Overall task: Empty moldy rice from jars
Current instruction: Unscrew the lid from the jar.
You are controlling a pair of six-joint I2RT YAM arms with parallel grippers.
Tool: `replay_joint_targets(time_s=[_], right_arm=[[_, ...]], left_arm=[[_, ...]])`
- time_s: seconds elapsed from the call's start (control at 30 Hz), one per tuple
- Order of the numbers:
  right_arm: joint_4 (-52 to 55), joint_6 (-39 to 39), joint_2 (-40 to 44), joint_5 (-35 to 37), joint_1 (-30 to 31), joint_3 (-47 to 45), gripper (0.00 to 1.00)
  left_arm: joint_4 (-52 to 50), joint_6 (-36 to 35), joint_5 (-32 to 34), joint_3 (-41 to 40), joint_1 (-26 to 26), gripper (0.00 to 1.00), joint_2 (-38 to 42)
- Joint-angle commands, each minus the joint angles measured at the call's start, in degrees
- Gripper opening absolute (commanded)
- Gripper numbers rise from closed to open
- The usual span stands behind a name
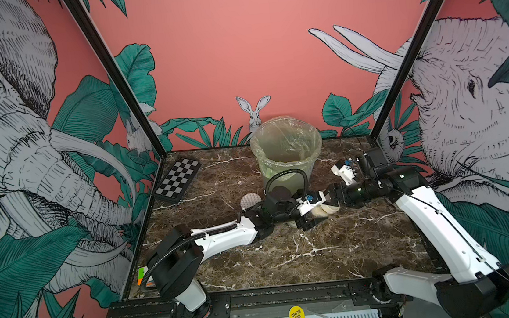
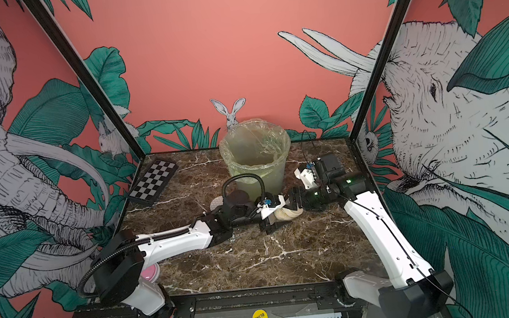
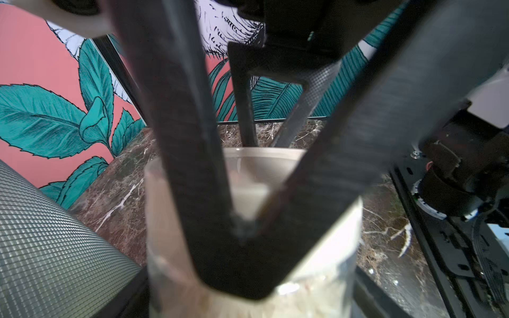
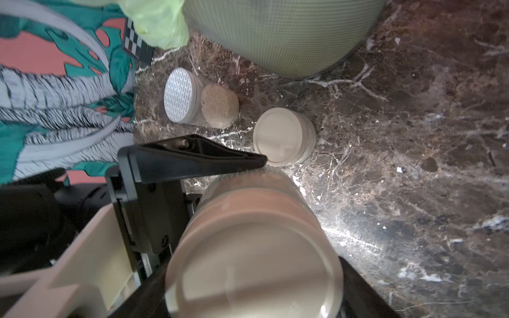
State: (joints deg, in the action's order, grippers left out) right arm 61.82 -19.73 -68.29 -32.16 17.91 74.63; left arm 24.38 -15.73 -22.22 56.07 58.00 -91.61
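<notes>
Right wrist view: lid-removal step. Clamped at body by left gripper [image 1: 311, 216], pinched at beige lid [image 4: 253, 261] by right gripper [image 1: 331, 201]: squat jar [image 4: 248, 179] of moldy rice [image 3: 303, 302], before the bin [image 1: 287, 153]. Next: twist lid off.

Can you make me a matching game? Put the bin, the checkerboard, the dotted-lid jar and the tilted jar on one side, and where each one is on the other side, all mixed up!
Things
1. bin
2. checkerboard
3. dotted-lid jar
4. tilted jar

Places
A. gripped between the left end effector and the right end effector
B. back left corner
C. standing upright, just front-left of the bin
D. back middle

Pairs: 1-D, 2-B, 3-C, 4-A
</notes>
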Motion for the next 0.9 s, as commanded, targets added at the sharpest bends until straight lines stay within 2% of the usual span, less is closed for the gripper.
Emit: replay_joint_targets(time_s=[0.0, 0.1, 0.23, 0.33, 0.53, 0.87], right_arm=[[-3.2, 12.5, -0.7, 0.2, 2.0, 3.3, 0.27], [-4.4, 19.1, -1.1, 0.7, 2.1, 4.2, 0.24], [-8.0, 30.7, 0.0, -0.5, 2.2, 2.4, 0.21], [-9.5, 37.1, -0.1, 0.1, 2.1, 2.6, 0.28], [-6.3, 49.7, -4.1, -2.8, 2.1, 5.2, 0.35], [-6.1, 59.6, -6.1, -5.0, 1.5, 6.6, 0.46]], left_arm=[[4.0, 1.6, -11.2, 3.8, 0.7, 0.0, 2.2], [2.5, 2.7, -16.2, 5.3, -0.1, 0.0, 2.2], [1.4, 1.9, -17.4, 5.5, -0.3, 0.0, 2.7], [0.5, 1.8, -17.8, 6.2, -0.4, 0.0, 2.6], [0.4, 2.5, -17.6, 6.9, -0.4, 0.0, 2.1], [2.4, 4.2, -14.8, 5.6, -0.4, 0.0, 2.5]])
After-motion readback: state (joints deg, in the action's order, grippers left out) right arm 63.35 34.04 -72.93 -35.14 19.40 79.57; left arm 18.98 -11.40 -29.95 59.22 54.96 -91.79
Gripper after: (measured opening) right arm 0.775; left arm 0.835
